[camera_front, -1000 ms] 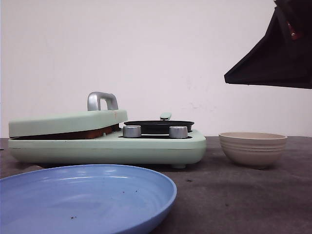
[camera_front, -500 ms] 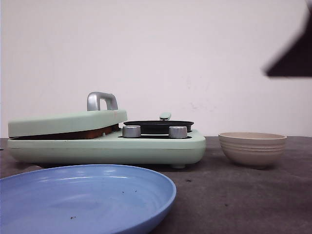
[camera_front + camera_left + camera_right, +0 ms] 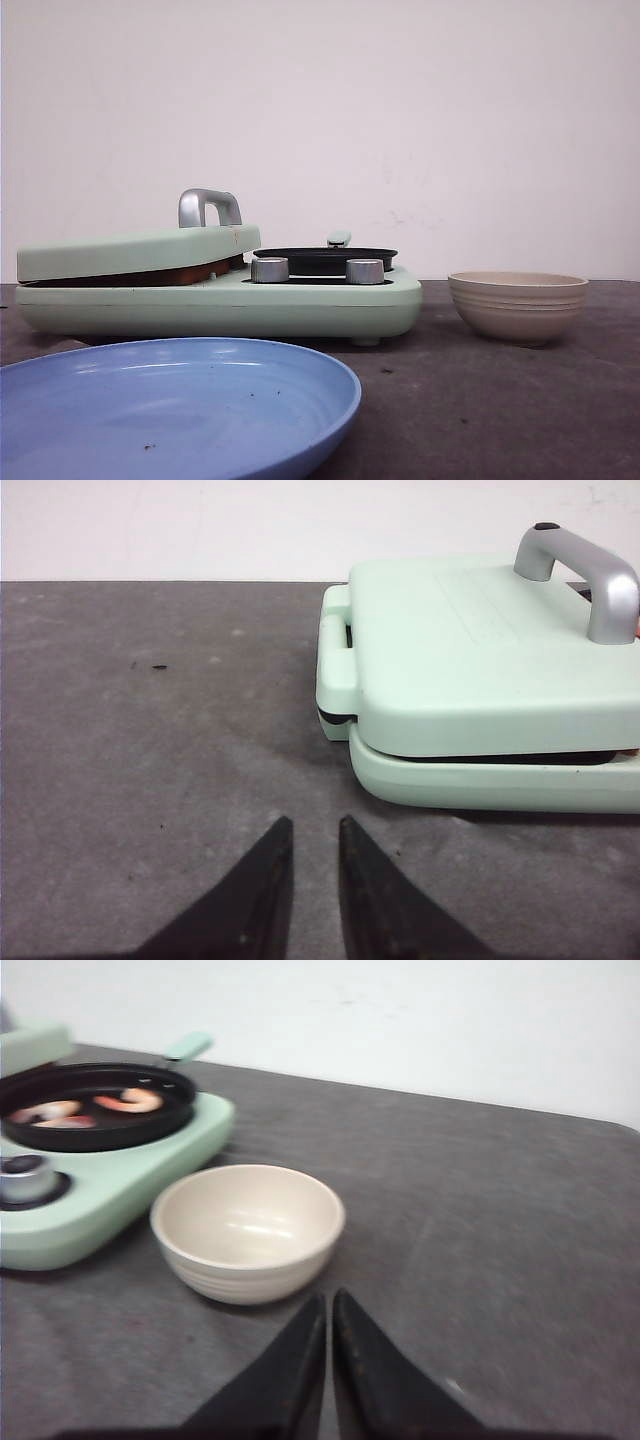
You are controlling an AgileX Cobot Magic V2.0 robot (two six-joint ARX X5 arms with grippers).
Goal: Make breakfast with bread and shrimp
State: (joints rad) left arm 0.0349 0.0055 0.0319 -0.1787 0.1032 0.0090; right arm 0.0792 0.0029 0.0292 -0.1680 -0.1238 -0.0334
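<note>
**Shrimp in the pan, press lid down, both arms low over the bench**

A mint-green breakfast cooker (image 3: 220,300) sits on the dark grey bench (image 3: 480,400). Its hinged press lid (image 3: 470,650), with a silver handle (image 3: 590,580), lies closed over the left half; in the front view a thin brown edge (image 3: 150,275) shows in the seam under the lid, too little to say what it is. On the cooker's right half stands a black pan (image 3: 95,1105), and the shrimp (image 3: 130,1100) lie inside it as a few orange-pink pieces. Two silver knobs (image 3: 270,269) face forward below the pan.

An empty beige bowl (image 3: 248,1230) stands on the bench just beside the cooker, on its right. A blue plate (image 3: 170,410) lies nearest the front camera, bare but for some dark specks.

The left gripper (image 3: 312,835) hovers over bare bench near the lid's hinge side, fingers slightly apart and holding nothing. The right gripper (image 3: 329,1310) sits just short of the bowl, fingers almost together, nothing between them.
</note>
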